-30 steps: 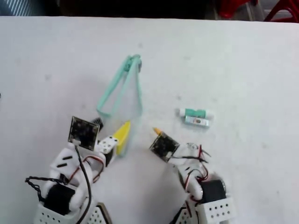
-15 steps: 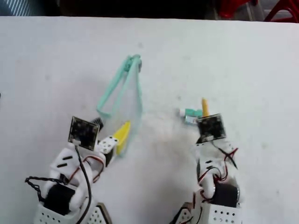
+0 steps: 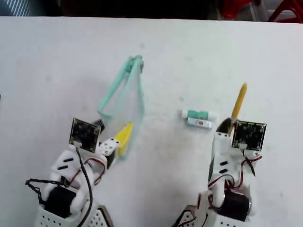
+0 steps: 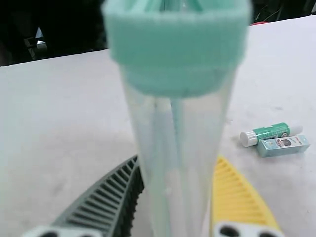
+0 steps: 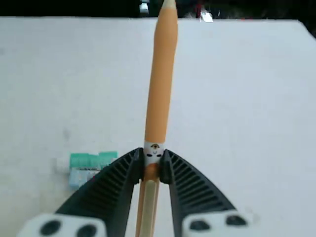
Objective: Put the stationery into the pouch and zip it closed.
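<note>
Left gripper (image 4: pixel 177 160) has one grey ribbed finger (image 4: pixel 106 197), one yellow finger (image 4: pixel 236 197); right gripper (image 5: pixel 150 154) has black ribbed fingers (image 5: pixel 106 190), red wires (image 3: pixel 247 161) looping behind them.

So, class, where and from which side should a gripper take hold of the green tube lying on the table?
Probably from above, pinching across the barrel near its white-capped end. The green tube lies flat, and the small box lies close along its middle on the arms' side, leaving that end clear.
</note>
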`<state>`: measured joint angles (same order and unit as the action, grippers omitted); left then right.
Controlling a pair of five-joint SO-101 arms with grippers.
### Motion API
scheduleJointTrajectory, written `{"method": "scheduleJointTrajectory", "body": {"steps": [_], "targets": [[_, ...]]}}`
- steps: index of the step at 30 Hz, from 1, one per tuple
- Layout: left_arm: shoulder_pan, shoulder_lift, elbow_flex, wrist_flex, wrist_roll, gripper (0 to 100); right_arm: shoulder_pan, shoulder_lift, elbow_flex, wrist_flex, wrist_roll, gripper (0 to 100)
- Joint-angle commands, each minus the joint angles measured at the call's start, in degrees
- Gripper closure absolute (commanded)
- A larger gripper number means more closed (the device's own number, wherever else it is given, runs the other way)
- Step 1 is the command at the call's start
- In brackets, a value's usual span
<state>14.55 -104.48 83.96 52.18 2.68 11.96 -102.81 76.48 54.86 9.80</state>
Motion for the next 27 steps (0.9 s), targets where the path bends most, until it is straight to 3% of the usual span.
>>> {"method": "scheduleJointTrajectory", "body": {"steps": [1, 8, 14, 18, 24, 27], "targets": [[-0.22, 0.13, -0.09, -1.41, 0.62, 78, -7.34, -0.57, -15.56, 0.13, -0.44, 98.1], [-0.22, 0.13, 0.18, -1.41, 0.53, 78, -11.38, -0.57, -38.95, 0.57, -0.53, 98.1], [-0.22, 0.13, 0.18, -1.41, 0.53, 78, -11.38, -0.40, -47.91, 0.48, -0.97, 98.1], [-0.22, 0.13, 0.18, -1.67, 0.70, 78, -11.82, 0.48, -52.13, -1.10, -6.24, 98.1], [-0.22, 0.13, 0.18, -1.85, 0.44, 82, -27.74, 17.80, -54.15, 3.30, -7.74, 98.1], [-0.13, 0.13, 0.09, -1.58, 0.35, 82, -30.81, 27.12, -57.23, 4.09, -8.18, 98.1]]}}
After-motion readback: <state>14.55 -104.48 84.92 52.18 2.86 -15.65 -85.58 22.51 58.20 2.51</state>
